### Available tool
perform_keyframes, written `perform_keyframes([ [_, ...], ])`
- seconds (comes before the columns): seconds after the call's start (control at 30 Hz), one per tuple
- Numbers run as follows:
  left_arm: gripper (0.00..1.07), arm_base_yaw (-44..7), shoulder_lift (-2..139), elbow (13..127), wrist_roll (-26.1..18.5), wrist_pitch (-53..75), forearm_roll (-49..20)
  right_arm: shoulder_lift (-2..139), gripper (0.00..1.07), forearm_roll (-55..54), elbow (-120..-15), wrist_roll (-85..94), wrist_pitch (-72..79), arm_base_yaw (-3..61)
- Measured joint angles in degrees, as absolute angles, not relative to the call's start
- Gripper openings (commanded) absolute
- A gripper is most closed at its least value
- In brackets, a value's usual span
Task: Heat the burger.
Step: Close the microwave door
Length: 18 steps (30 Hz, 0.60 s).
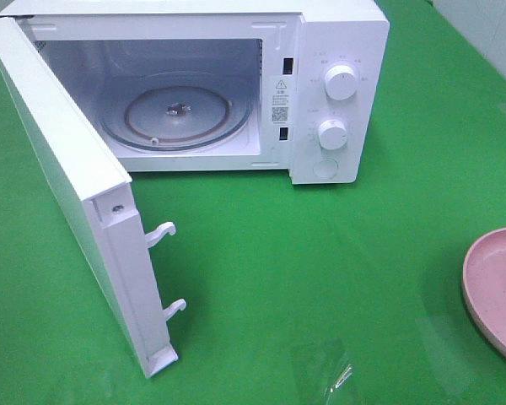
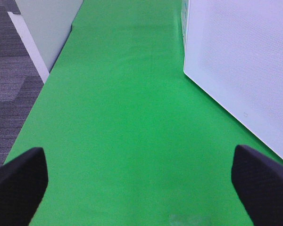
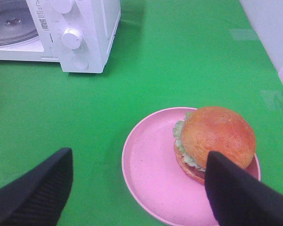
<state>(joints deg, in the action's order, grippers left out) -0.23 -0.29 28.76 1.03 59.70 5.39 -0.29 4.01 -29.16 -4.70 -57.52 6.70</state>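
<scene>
White microwave [image 1: 337, 51] on a green tablecloth [image 1: 320, 278]; golden-brown burger [image 3: 216, 136] with pale green lettuce on a pink plate [image 3: 148, 174].

The setting looks like a lab or office room staged as a test kitchen, not a real home kitchen. A table [image 1: 337, 253] is covered edge to edge in a plain bright green cloth, on which a white microwave [image 1: 337, 51] stands with no cabinets or worktop around it. Beside the table, the left wrist view shows grey office carpet tiles [image 2: 9, 80] and a plain white panel [image 2: 47, 23]. A strip of clear tape [image 1: 341, 375] marks the cloth.
</scene>
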Motion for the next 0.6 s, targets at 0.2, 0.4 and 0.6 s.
perform_keyframes([
  [0.2, 0.98, -0.2, -0.3, 28.8, 1.0, 59.7, 5.4, -0.3, 0.76, 4.0, -29.2, -4.7, -57.5, 6.7],
  [0.4, 0.93, -0.2, -0.2, 30.0, 1.1, 57.1, 5.5, -0.3, 0.76, 4.0, -29.2, -4.7, -57.5, 6.7],
  [0.6, 0.58, -0.2, 4.1, 30.4, 2.1, 52.0, 6.8, -0.3, 0.76, 4.0, -29.2, -4.7, -57.5, 6.7],
])
